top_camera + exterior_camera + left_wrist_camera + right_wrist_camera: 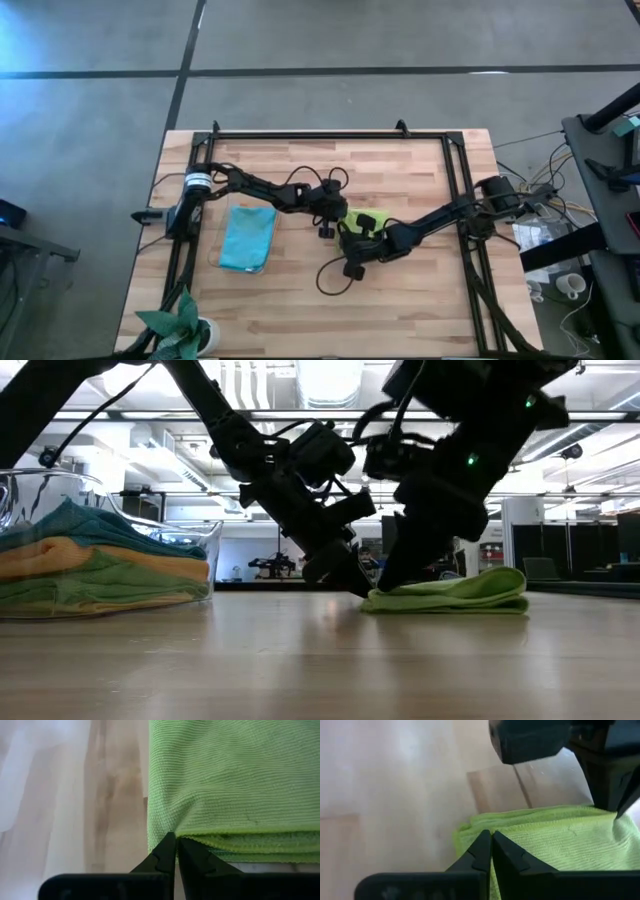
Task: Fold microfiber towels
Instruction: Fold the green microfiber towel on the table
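Pinching the lime green towel (235, 785), left hand (176, 851) and right hand (490, 847) are both clamped on its edge.

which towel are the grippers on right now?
The lime green towel, folded mid-table, both grippers shut at its edge; the other towels sit stacked in the clear bin.

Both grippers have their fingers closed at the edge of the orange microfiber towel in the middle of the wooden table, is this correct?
Not quite: the towel is lime green, not orange. Both wrist views show it: the left gripper and the right gripper each have their fingers closed at the edge of the lime green microfiber towel in the middle of the wooden table.
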